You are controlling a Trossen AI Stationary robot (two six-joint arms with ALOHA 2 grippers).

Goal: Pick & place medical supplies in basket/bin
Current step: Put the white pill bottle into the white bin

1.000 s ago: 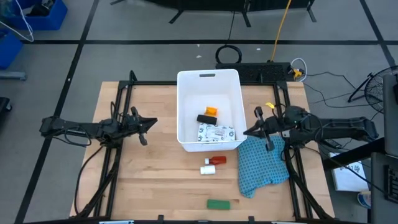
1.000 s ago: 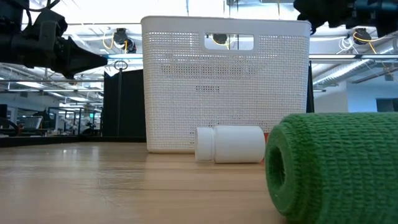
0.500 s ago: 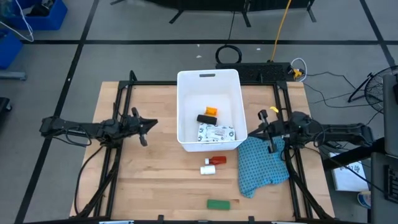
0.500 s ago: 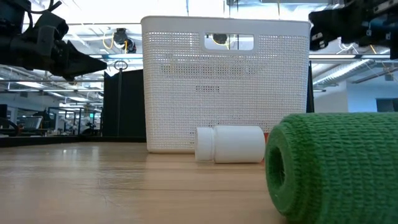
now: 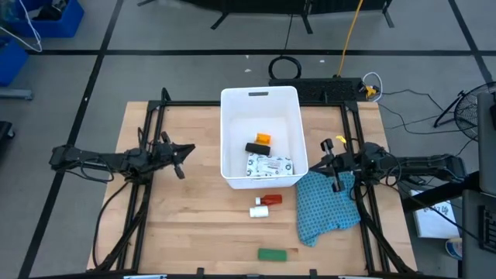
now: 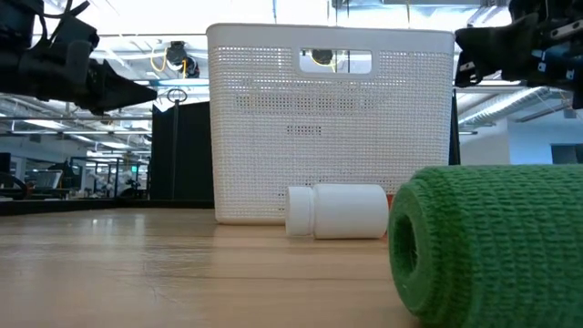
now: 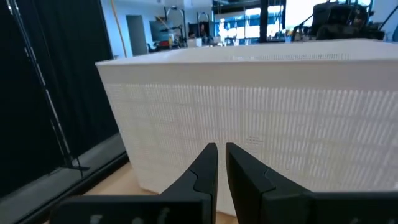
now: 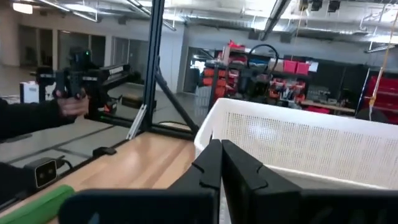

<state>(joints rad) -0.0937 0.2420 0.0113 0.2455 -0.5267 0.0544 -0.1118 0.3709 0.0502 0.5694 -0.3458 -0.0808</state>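
The wooden table [image 5: 186, 225] sits on a grey floor marked with dark lines; beyond it lies an open hall with shelving and ceiling lights. The white tub [image 5: 260, 101] stands at mid-table and holds the orange piece [image 5: 263, 139], black block [image 5: 258, 148] and white-green packet [image 5: 270, 165]. Just in front of it lie the small red bottle [image 5: 273, 199] and small white bottle [image 5: 259, 211]; the green bar [image 5: 272, 253] lies nearer the front edge. A blue-teal cloth [image 5: 325, 205] lies to the tub's right. The left gripper [image 5: 184, 151] hovers left of the tub, fingers together. The right gripper [image 5: 325, 161] hovers above the cloth's far edge, fingers together.
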